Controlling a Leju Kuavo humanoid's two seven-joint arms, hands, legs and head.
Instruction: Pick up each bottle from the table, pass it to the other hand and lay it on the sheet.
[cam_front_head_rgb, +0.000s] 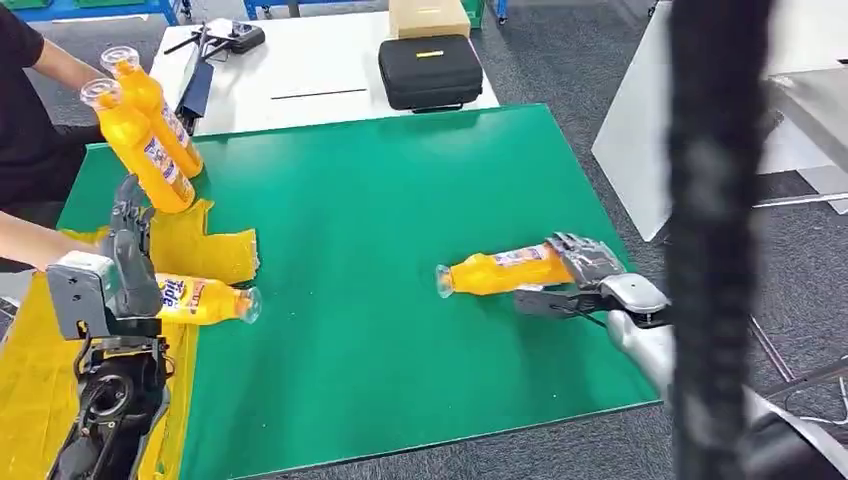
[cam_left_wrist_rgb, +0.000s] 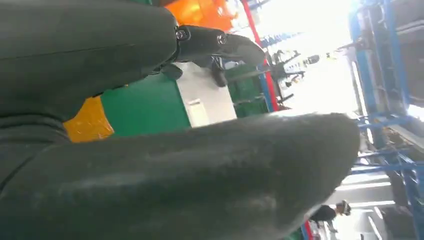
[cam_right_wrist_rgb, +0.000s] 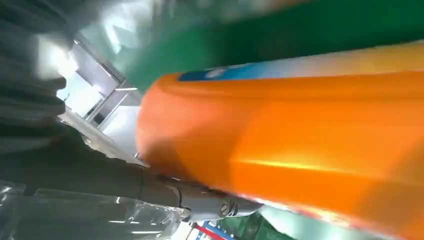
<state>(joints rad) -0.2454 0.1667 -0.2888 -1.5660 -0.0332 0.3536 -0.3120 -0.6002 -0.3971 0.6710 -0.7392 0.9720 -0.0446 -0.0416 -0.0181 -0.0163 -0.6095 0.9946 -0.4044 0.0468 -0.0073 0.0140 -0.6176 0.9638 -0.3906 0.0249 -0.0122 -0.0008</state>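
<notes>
The right hand (cam_front_head_rgb: 583, 262) held an orange bottle (cam_front_head_rgb: 500, 271) on its side just above the green surface (cam_front_head_rgb: 380, 200), well apart from the yellow sheet (cam_front_head_rgb: 205, 245) (the left hand (cam_front_head_rgb: 128, 245) waited empty there), so it should carry it level toward that hand.

The right hand (cam_front_head_rgb: 583, 262) had dark grey fingers on a silver wrist shell. Beside the yellow sheet (cam_front_head_rgb: 205, 245), the left hand (cam_front_head_rgb: 128, 238) joined a boxy grey block above black, cabled forearm parts.
</notes>
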